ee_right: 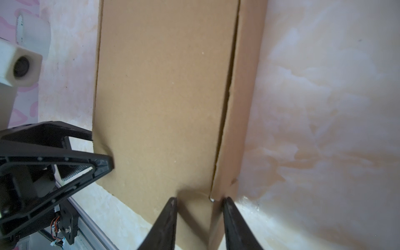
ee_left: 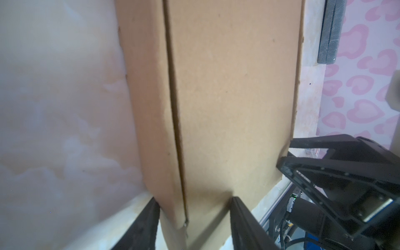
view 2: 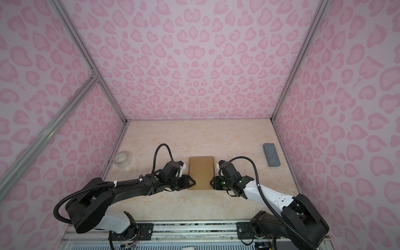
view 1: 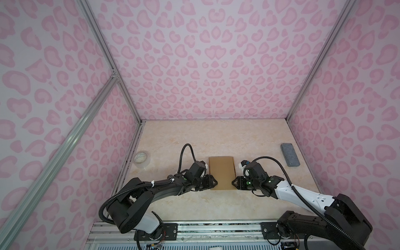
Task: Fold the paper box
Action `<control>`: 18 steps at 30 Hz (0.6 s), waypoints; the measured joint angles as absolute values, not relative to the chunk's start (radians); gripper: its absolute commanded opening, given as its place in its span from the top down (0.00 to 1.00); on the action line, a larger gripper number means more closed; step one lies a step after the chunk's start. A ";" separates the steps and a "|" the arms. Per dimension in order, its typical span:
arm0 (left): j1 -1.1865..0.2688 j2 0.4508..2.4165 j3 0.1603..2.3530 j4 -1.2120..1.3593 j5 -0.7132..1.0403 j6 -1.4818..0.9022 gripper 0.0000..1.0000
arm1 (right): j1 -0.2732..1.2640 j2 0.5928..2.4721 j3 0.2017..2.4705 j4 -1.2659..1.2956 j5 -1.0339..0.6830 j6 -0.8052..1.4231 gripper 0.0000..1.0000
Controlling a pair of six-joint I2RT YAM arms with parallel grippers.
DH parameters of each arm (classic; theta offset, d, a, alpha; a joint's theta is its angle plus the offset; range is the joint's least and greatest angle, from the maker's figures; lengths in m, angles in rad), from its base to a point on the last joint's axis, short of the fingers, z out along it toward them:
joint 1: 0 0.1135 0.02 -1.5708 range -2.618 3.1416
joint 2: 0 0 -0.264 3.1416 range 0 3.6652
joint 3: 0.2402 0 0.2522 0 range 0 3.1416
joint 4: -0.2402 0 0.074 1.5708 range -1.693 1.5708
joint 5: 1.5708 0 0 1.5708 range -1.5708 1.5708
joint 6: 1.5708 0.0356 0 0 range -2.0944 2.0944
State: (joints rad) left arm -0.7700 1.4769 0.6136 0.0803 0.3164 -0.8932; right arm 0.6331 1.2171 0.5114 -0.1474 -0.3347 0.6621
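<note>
The paper box [view 1: 221,173] [view 2: 201,173] is a plain brown cardboard piece lying mid-table, its flat top panel [ee_left: 227,97] [ee_right: 162,97] bordered by a narrow folded side strip. My left gripper [view 1: 214,183] [ee_left: 194,212] is at its near left corner. It is open, one finger [ee_left: 147,223] against the side strip and the other over the panel. My right gripper [view 1: 234,183] [ee_right: 199,207] is at the near right corner. It is part open at the box edge, one finger on the panel and one against the side strip.
A clear tape roll [view 1: 141,159] [view 2: 123,159] stands by the left wall. A grey rectangular block [view 1: 290,154] [view 2: 271,154] lies by the right wall. Pink patterned walls close in three sides. An aluminium rail [view 1: 216,229] runs along the front edge.
</note>
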 measured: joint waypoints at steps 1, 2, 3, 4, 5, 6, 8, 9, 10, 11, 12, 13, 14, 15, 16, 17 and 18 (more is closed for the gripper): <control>-0.770 1.476 0.612 0.080 0.313 -0.889 0.45 | 0.633 1.217 0.511 -0.147 -0.335 0.662 0.63; -0.770 1.475 0.610 0.080 0.311 -0.888 0.45 | 0.633 1.217 0.511 -0.147 -0.335 0.662 0.62; -0.770 1.473 0.607 0.080 0.306 -0.888 0.45 | 0.633 1.217 0.511 -0.147 -0.335 0.662 0.62; -0.770 1.471 0.606 0.080 0.304 -0.888 0.44 | 0.633 1.217 0.511 -0.147 -0.335 0.662 0.62; -0.770 1.470 0.606 0.080 0.299 -0.886 0.44 | 0.633 1.216 0.511 -0.147 -0.335 0.662 0.63; -0.770 1.470 0.606 0.080 0.293 -0.884 0.44 | 0.633 1.216 0.511 -0.147 -0.335 0.662 0.63; -0.770 1.470 0.606 0.080 0.287 -0.879 0.43 | 0.633 1.216 0.511 -0.148 -0.335 0.662 0.63; -0.770 1.470 0.605 0.079 0.285 -0.879 0.42 | 0.633 1.215 0.511 -0.148 -0.335 0.662 0.63; -0.770 1.470 0.604 0.079 0.283 -0.877 0.42 | 0.633 1.214 0.511 -0.148 -0.335 0.662 0.63; -0.770 1.470 0.604 0.078 0.281 -0.876 0.41 | 0.633 1.213 0.511 -0.148 -0.335 0.662 0.63; -0.770 1.470 0.604 0.077 0.280 -0.871 0.40 | 0.633 1.212 0.511 -0.148 -0.335 0.662 0.62; -0.770 1.470 0.604 0.076 0.279 -0.869 0.40 | 0.633 1.212 0.511 -0.148 -0.335 0.662 0.62; -0.770 1.469 0.604 0.075 0.276 -0.868 0.39 | 0.633 1.211 0.511 -0.148 -0.335 0.662 0.62; -0.770 1.468 0.604 0.073 0.274 -0.865 0.39 | 0.633 1.211 0.511 -0.148 -0.335 0.662 0.63; -0.770 1.467 0.604 0.069 0.271 -0.862 0.38 | 0.633 1.211 0.511 -0.149 -0.335 0.662 0.62; -0.770 1.464 0.605 0.064 0.266 -0.861 0.37 | 0.633 1.210 0.511 -0.149 -0.335 0.662 0.62; -0.770 1.460 0.605 0.055 0.261 -0.857 0.37 | 0.633 1.209 0.511 -0.149 -0.335 0.662 0.63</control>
